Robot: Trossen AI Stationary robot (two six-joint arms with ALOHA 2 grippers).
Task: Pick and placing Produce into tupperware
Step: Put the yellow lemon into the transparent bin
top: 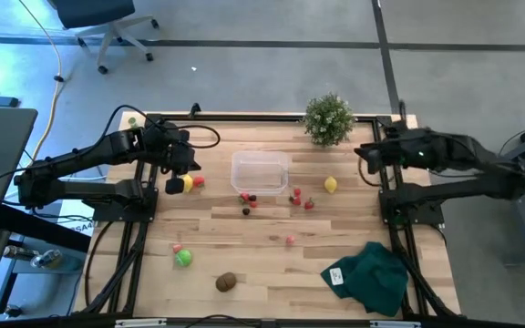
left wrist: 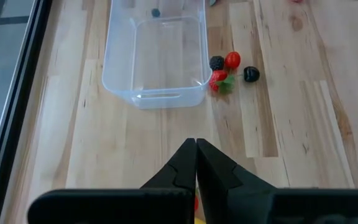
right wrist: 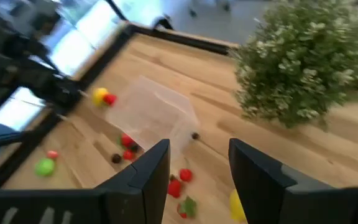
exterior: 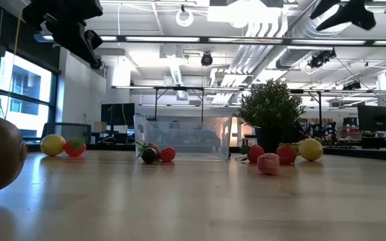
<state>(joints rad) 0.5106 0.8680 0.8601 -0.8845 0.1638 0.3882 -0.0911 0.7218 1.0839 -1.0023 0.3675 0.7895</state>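
From above, one clear tupperware [top: 260, 171] stood empty on the worktop [top: 272, 246], with two lemons [top: 330, 184], one kiwi [top: 226, 282] and one green ball [top: 183, 258] around it. In the left wrist view the left gripper [left wrist: 196, 149] had closed, empty jaws near the tupperware, beside four berries [left wrist: 232, 60]. In the right wrist view the right gripper [right wrist: 199, 163] had open jaws. No writing was readable.

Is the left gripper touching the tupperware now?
Apart. In the left wrist view, the shut left gripper ends short of the tupperware, with bare wood between them. The high view agrees: the gripper sits beside the container, with a gap.
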